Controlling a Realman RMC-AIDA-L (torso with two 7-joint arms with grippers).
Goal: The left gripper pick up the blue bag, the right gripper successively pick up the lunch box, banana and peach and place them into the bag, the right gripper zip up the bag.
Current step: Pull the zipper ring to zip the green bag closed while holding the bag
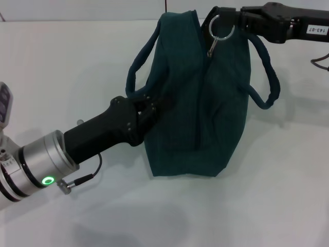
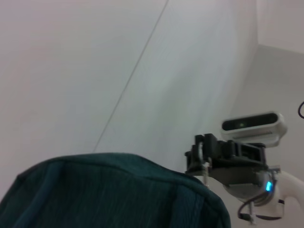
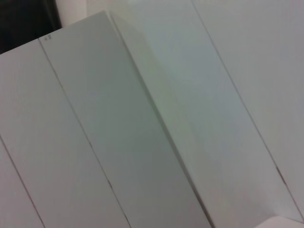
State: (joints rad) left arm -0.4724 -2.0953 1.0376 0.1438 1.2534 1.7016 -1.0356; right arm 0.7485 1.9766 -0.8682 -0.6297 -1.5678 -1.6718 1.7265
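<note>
the white table [image 1: 61, 67] spreads under everything, bare on the side beyond the left arm. on it stands the blue bag [image 1: 205, 118], upright and bulky, its top seam drawn together along the middle; it sits between the two grippers, with the left one against its near flank and the right one at its far top corner. one strap handle [image 1: 264, 72] loops out on the side toward the right arm, the other strap [image 1: 141, 56] arcs down toward the left gripper.

the left arm comes in low, its silver segment [image 1: 43, 162] showing a lit green ring. the left gripper [image 1: 151, 108] is pressed into the bag's side, fingers closed on a pinch of fabric near the base of that strap.

the right gripper [image 1: 226, 23] reaches in level with the bag's upper edge; its fingertips are clamped on the metal ring zipper pull [image 1: 220, 28], which hangs just beside the end of the zip line. in the left wrist view the same right gripper [image 2: 202, 154] sits just past the bag's [image 2: 114, 194] rounded top, the ring between its tips. a small white label [image 1: 314, 29] marks the right arm behind the claw.
</note>
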